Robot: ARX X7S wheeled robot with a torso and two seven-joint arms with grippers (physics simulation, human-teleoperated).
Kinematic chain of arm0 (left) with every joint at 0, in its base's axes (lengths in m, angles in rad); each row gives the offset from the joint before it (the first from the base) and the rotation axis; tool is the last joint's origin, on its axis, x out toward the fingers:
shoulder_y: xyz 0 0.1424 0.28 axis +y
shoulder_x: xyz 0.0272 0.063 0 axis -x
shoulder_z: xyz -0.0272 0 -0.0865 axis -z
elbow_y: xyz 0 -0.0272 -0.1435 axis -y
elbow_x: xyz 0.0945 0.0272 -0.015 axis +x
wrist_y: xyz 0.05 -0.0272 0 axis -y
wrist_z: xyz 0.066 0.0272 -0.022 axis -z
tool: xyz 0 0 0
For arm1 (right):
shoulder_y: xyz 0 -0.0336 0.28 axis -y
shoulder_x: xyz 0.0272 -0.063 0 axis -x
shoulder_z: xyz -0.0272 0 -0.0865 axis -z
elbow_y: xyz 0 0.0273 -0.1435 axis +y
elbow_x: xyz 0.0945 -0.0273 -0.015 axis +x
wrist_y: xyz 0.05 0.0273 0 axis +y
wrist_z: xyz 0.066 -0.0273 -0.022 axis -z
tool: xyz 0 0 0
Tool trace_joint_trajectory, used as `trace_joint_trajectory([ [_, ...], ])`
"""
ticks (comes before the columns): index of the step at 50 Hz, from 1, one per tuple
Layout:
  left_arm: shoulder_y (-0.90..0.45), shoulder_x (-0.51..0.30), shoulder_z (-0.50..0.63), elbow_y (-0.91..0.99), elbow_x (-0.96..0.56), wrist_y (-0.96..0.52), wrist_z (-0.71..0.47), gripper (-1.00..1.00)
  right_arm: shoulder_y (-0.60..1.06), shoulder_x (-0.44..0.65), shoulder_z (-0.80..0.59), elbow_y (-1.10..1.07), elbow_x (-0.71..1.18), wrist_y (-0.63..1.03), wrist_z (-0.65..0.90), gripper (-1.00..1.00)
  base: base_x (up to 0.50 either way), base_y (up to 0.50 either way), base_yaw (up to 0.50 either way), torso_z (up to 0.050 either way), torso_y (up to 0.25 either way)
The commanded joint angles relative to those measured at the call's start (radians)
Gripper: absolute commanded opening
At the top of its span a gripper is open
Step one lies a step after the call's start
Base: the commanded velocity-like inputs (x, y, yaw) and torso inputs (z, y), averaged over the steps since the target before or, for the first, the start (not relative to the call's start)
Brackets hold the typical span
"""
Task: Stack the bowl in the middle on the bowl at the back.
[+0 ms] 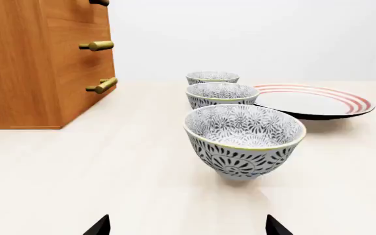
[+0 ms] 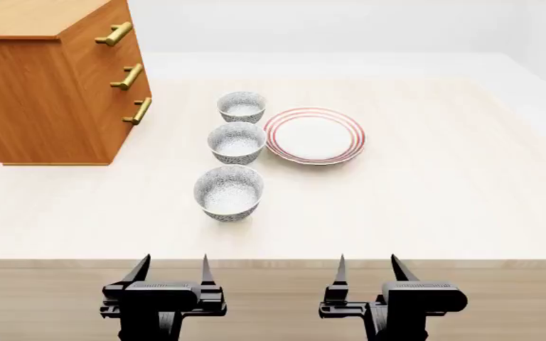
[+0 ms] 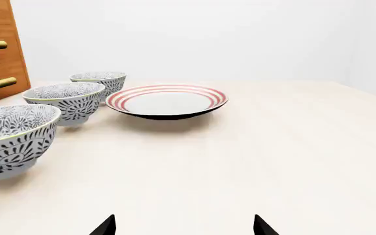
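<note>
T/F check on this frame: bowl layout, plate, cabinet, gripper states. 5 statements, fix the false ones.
1. Three patterned bowls stand in a row running away from the robot. True: front bowl, the bowl in the middle, the bowl at the back.
2. The middle bowl is already stacked on the back one. False: each stands separately on the table.
3. The red-ringed plate lies right of the bowls. True.
4. The left gripper holds a bowl. False: it is open and empty, as is the right gripper.
5. The wooden cabinet stands right of the plate. False: it is left of the bowls.
</note>
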Motion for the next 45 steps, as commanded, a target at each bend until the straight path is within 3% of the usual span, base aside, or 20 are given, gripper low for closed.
trace_joint_trajectory([
  [1, -0.001, -0.016, 0.019, 0.000, -0.014, -0.002, -0.019, 1.00, -0.002, 0.016, -0.017, -0.008, 0.021, -0.002, 0.017, 1.00, 0.00, 0.00, 0.00, 0.000, 0.000],
  [13, -0.023, -0.057, 0.061, 0.069, -0.041, -0.088, -0.055, 1.00, 0.004, 0.060, -0.050, -0.128, 0.054, 0.085, 0.052, 1.00, 0.00, 0.00, 0.00, 0.000, 0.000],
  [27, -0.107, -0.145, 0.079, 0.222, -0.063, -0.242, -0.012, 1.00, 0.077, 0.128, -0.062, -0.347, 0.076, 0.338, 0.056, 1.00, 0.00, 0.00, 0.00, 0.000, 0.000],
  [37, -0.256, -0.196, 0.061, 0.329, -0.127, -0.471, 0.029, 1.00, 0.226, 0.186, -0.074, -0.467, 0.097, 0.559, 0.027, 1.00, 0.00, 0.00, 0.00, 0.000, 0.000],
  [45, -0.473, -0.228, 0.053, 0.325, -0.181, -0.653, 0.068, 1.00, 0.394, 0.223, -0.094, -0.489, 0.115, 0.737, -0.009, 1.00, 0.00, 0.00, 0.00, 0.000, 0.000],
])
